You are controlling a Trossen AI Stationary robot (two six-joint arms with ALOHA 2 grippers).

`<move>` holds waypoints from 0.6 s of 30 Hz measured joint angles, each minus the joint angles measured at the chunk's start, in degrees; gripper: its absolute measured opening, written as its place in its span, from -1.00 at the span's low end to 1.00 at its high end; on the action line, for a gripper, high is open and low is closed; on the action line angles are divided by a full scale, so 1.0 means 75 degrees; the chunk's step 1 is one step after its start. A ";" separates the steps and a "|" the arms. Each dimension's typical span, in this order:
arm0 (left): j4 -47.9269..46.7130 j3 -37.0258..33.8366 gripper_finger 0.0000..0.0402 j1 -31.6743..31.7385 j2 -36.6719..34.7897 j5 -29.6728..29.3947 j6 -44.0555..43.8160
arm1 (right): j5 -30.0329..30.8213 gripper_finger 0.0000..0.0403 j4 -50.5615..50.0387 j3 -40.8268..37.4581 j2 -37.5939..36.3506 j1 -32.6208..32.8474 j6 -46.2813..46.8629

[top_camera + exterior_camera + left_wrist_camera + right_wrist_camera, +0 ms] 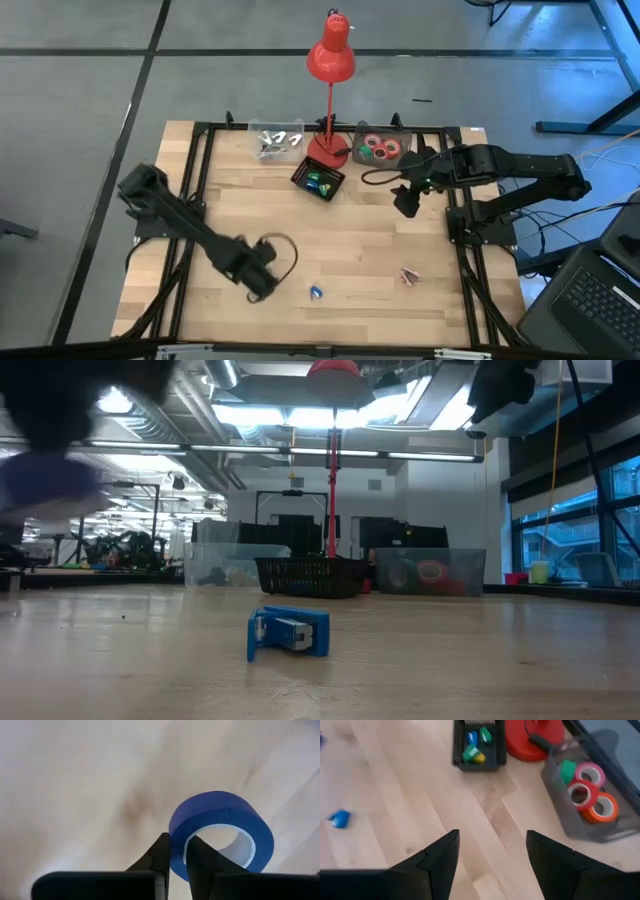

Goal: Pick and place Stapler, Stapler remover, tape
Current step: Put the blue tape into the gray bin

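My left gripper [262, 278] hovers over the near-left part of the table, shut on a blue tape roll [225, 810]. That roll shows as a blurred blue shape [40, 485] high up in the low view. My right gripper [492, 837] is open and touches nothing; it hangs over the far-right part of the table [405, 203], near a clear bin [395, 135]. Green, pink, red and orange tape rolls [585, 795] lie in that bin. A small blue tool [289, 633], stapler or remover I cannot tell, lies flat near the table's near edge [316, 292]. A small pink tool [408, 275] lies to its right. My left gripper pinches the wall of the blue tape roll [176, 827], with one finger inside the open centre [200, 855] and one outside [159, 852]. The roll is lifted clear of the table and stands out beyond the fingertips.
A black basket [318, 180] with small green and blue pieces, a red desk lamp [330, 60] and a second clear bin [278, 140] with metal pieces stand along the far edge. Bare wood lies between the two arms.
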 joint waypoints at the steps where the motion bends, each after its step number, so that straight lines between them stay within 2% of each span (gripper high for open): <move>1: 0.0091 0.0000 -0.85 0.0117 -0.0277 -0.0517 0.0067 | -0.0053 0.15 0.0115 0.0000 -0.0055 0.0000 0.0000; 6: 0.1239 0.0004 -0.85 0.1010 -0.1411 -0.2802 0.1166 | -0.0578 0.15 0.1226 0.0000 -0.0383 0.0000 -0.0194; 9: 0.2753 0.0006 -0.85 0.1874 -0.1643 -0.3347 0.2774 | -0.1146 0.15 0.2215 0.0000 -0.0519 0.0000 -0.0480; 11: 0.4201 0.0006 -0.85 0.2516 -0.1644 -0.3155 0.3964 | -0.1514 0.15 0.2737 0.0000 -0.0583 0.0000 -0.0688; 14: 0.6115 0.0012 -0.85 0.3414 -0.1568 -0.2371 0.5504 | -0.1944 0.15 0.3076 0.0000 -0.0673 0.0007 -0.0848; 18: 0.7688 0.0010 -0.85 0.4498 -0.1458 -0.1346 0.6409 | -0.2044 0.15 0.3176 0.0000 -0.0786 0.0148 -0.0854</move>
